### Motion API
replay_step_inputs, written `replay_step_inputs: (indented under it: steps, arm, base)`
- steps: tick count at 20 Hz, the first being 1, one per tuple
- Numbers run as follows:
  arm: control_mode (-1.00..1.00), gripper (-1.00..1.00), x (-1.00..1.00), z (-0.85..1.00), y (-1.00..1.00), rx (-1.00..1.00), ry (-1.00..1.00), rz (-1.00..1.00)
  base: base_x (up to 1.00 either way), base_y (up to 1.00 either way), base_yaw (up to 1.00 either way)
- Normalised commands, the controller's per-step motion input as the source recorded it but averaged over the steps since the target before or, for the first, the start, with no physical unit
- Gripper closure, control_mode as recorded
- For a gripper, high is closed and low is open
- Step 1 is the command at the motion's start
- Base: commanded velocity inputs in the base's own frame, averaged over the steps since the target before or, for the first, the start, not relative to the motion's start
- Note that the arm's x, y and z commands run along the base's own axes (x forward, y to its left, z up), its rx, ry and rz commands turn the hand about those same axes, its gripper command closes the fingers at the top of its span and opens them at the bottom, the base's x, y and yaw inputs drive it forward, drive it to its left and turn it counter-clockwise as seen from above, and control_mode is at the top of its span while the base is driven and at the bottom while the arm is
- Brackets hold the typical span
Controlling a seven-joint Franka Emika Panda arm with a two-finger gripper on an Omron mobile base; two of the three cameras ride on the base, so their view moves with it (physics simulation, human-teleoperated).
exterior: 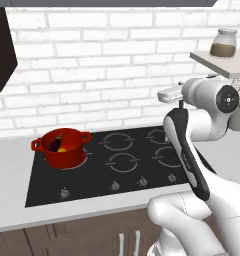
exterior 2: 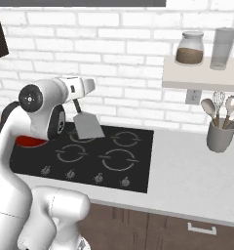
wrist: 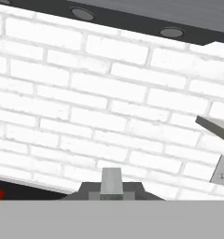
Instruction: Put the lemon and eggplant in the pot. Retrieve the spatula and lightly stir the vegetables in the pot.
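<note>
White and bulky, the Franka arm's lower body is filling the near corner of both base views, and its dark-jointed links are rising and bending over the wide black glass cooktop (exterior: 117, 165) set into a pale grey counter (exterior 2: 187, 180). Behind it a white brick wall (exterior: 92, 60) is running the full width, with a small shelf (exterior 2: 202, 78) carrying a glass jar of brown grains (exterior 2: 189, 48). On the cooktop's far left burner the round, squat red pot with two loop handles (exterior: 62, 148) is sitting, and inside it the small elongated dark purple eggplant (exterior: 55, 144) and the small bright yellow lemon (exterior: 62, 149) are lying together, touching or nearly so. That suggests the loading step is done and the spatula step is in hand. The two-finger gripper (exterior 2: 79, 99) is hanging high above the cooktop's right side, pointing roughly at the wall, and its fingers are closing on the thin dark handle of a grey flat-bladed spatula (exterior 2: 87, 126), whose blade is dangling below the hand (in the hand view its handle end is rising between the tips). The pot is lying well apart from the hand, off to the arm's left and lower. Next, I judge, the arm needs to be swinging left across the burners, bringing the blade over the pot's open mouth, lowering it between the vegetables without knocking the rim, then sweeping gently. A grey crock of utensils (exterior 2: 220, 133) is standing far right on the counter.
</note>
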Motion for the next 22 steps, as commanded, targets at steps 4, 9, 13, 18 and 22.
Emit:
replay_step_inputs:
  steps: [4, 9, 13, 18, 22]
  arm:
    - [1.0, 1.0, 0.0, 0.0, 0.0, 0.0, 0.0, 0.0]
    - [1.0, 1.0, 0.0, 0.0, 0.0, 0.0, 0.0, 0.0]
    - [1.0, 1.0, 0.0, 0.0, 0.0, 0.0, 0.0, 0.0]
    - [1.0, 1.0, 0.0, 0.0, 0.0, 0.0, 0.0, 0.0]
    - [1.0, 1.0, 0.0, 0.0, 0.0, 0.0, 0.0, 0.0]
  base:
    - [-0.18, 0.39, 0.0]
    - [0.0, 1.0, -0.04]
    - [0.0, 1.0, -0.05]
    - [0.0, 0.92, -0.06]
    - [0.67, 0.14, -0.05]
